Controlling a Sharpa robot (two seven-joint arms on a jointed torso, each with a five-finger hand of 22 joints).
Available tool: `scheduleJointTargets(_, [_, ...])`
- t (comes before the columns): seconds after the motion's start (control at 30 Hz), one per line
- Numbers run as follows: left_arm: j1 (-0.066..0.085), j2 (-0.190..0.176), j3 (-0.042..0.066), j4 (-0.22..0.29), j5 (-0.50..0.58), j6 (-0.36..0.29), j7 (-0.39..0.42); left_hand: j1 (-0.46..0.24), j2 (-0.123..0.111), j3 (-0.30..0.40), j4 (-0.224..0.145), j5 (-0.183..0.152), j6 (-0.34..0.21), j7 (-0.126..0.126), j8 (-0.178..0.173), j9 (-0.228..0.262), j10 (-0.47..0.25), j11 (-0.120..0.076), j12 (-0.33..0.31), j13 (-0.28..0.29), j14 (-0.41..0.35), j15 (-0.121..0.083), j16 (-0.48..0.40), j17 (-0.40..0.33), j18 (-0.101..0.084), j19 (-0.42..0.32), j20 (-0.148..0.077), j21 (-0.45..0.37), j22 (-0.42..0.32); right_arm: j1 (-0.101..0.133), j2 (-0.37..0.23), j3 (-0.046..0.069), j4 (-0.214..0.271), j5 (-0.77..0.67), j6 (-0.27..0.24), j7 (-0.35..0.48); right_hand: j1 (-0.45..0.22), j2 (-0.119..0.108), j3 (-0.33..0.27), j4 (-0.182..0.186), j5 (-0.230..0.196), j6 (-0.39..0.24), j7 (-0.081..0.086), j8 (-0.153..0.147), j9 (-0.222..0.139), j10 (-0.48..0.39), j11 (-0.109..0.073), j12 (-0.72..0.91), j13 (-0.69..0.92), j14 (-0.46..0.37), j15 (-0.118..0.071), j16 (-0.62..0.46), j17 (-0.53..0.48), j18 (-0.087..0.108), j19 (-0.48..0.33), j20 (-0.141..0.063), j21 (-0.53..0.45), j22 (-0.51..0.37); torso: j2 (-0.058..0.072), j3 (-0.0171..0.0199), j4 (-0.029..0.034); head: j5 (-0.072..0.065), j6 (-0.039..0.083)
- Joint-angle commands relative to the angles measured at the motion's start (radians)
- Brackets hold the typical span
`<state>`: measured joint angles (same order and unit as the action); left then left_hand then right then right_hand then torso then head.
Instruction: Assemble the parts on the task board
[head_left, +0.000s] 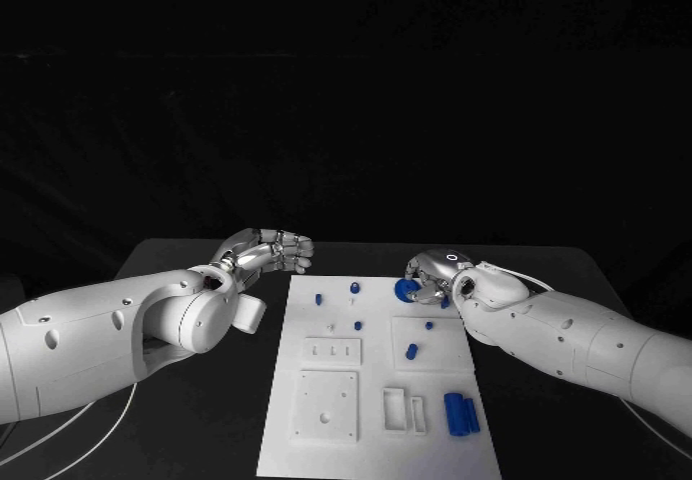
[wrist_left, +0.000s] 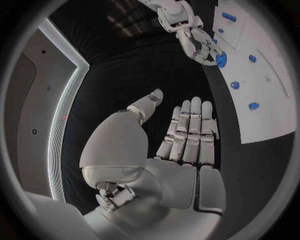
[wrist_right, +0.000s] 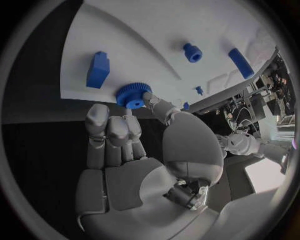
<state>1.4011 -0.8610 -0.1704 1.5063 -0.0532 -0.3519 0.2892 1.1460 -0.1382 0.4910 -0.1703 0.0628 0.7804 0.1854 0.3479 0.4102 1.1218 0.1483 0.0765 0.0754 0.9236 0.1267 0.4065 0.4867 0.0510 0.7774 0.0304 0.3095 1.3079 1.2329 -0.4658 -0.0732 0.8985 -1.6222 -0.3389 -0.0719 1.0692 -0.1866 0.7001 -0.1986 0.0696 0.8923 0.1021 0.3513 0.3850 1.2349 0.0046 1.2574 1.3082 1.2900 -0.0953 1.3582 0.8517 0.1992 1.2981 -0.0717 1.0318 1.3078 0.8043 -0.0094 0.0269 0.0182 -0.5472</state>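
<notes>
The right hand (head_left: 437, 275) holds a blue toothed gear (head_left: 408, 289) at its fingertips, at the upper right part of the white task board (head_left: 378, 440) in the head picture; in the right wrist view the gear (wrist_right: 133, 95), a round disc with fine ribbing round its rim, sits between the thumb tip and the other fingers (wrist_right: 116, 131), right at the board's edge. The left hand (head_left: 270, 250) hangs above the black table (head_left: 188, 255) just left of the board's upper left corner, holding nothing; the left wrist view shows its fingers (wrist_left: 189, 131) straight and side by side, with the thumb standing off from them. Both hands are of silvery metal segments on smooth white shells. The board is a flat, matte white rectangle running from the middle of the head picture down to its lower edge, with raised square and rectangular plates and slotted frames moulded in white. On it, a small blue peg (head_left: 355, 288) stands near the top, a blue block (head_left: 317, 298) lies left of it, a blue oblong piece (head_left: 411, 351) lies in the right middle panel, and two blue cylinders (head_left: 460, 413) lie side by side at the lower right. No writing or label can be read anywhere.
</notes>
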Motion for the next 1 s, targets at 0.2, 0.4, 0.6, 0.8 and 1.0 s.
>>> scheduleJointTargets(0.2, [0.004, -0.003, 0.001, 0.003, -0.005, 0.006, 0.011, -0.011, 0.002, 0.001, -0.004, 0.001, 0.009, 0.001, -0.007, -0.002, 0.004, 0.004, -0.006, -0.001, 0.003, 0.003, -0.006, 0.001, 0.018, -0.006, -0.002, 0.007, 0.022, 0.003, -0.017, -0.003, 0.077, -0.098, -0.029, -0.094, -0.015, -0.018, 0.013, 0.024, 0.017, 0.08, 0.009, 0.01, 0.011, 0.009, -0.005, 0.002, 0.002, 0.002, -0.013, -0.008, 0.007, 0.063, 0.0, -0.001, 0.008, 0.017, -0.001, -0.0009, -0.0008, -0.002, 0.009])
scheduleJointTargets(0.4, [0.004, -0.006, 0.001, 0.003, -0.005, 0.004, 0.012, -0.011, 0.002, 0.001, -0.005, 0.002, 0.009, 0.001, -0.007, -0.002, 0.005, 0.004, -0.006, -0.001, 0.003, 0.003, -0.006, 0.002, 0.018, -0.006, -0.002, 0.007, 0.022, 0.012, -0.024, 0.001, 0.151, -0.201, -0.079, -0.141, -0.003, -0.043, 0.043, 0.053, -0.005, 0.087, 0.006, 0.009, 0.014, 0.017, -0.008, 0.004, 0.004, 0.005, -0.015, -0.013, 0.013, 0.063, 0.006, -0.007, 0.013, 0.015, 0.0, -0.0009, -0.0001, 0.0, 0.013])
scheduleJointTargets(0.6, [0.004, -0.007, 0.001, 0.006, -0.009, 0.003, 0.012, -0.011, 0.002, 0.001, -0.005, 0.002, 0.01, 0.001, -0.007, -0.002, 0.005, 0.004, -0.006, -0.001, 0.003, 0.003, -0.006, 0.002, 0.018, -0.007, -0.002, 0.007, 0.022, 0.013, -0.011, 0.001, 0.205, -0.274, -0.099, -0.17, 0.007, -0.068, 0.067, 0.083, -0.016, 0.093, 0.005, 0.008, 0.016, 0.023, -0.009, 0.004, 0.005, 0.008, -0.017, -0.017, 0.019, 0.063, 0.01, -0.008, 0.015, 0.014, 0.0, -0.0005, 0.0007, 0.001, 0.014])
scheduleJointTargets(0.8, [0.004, -0.007, 0.001, 0.008, -0.009, 0.004, 0.012, -0.012, 0.003, 0.002, -0.006, 0.002, 0.01, 0.001, -0.007, -0.002, 0.005, 0.004, -0.006, -0.001, 0.003, 0.003, -0.006, 0.002, 0.018, -0.007, -0.002, 0.007, 0.022, 0.012, 0.018, 0.0, 0.241, -0.329, -0.115, -0.191, 0.014, -0.081, 0.079, 0.098, -0.018, 0.095, 0.004, 0.008, 0.017, 0.024, -0.01, 0.001, 0.004, 0.009, -0.017, -0.02, 0.021, 0.063, 0.013, -0.009, 0.017, 0.014, 0.001, -0.0008, 0.0024, 0.004, 0.014])
scheduleJointTargets(1.0, [0.004, -0.004, 0.001, 0.008, -0.01, 0.004, 0.013, -0.012, 0.003, 0.002, -0.006, 0.002, 0.01, 0.001, -0.007, -0.002, 0.005, 0.004, -0.006, -0.001, 0.003, 0.003, -0.006, 0.003, 0.018, -0.007, -0.002, 0.008, 0.022, 0.011, 0.053, -0.013, 0.232, -0.355, -0.118, -0.194, 0.019, -0.086, 0.085, 0.103, -0.018, 0.095, 0.004, 0.008, 0.018, 0.024, -0.01, -0.001, 0.002, 0.01, -0.017, -0.021, 0.022, 0.063, 0.013, -0.009, 0.018, 0.014, 0.001, -0.0017, 0.0029, 0.007, 0.014])
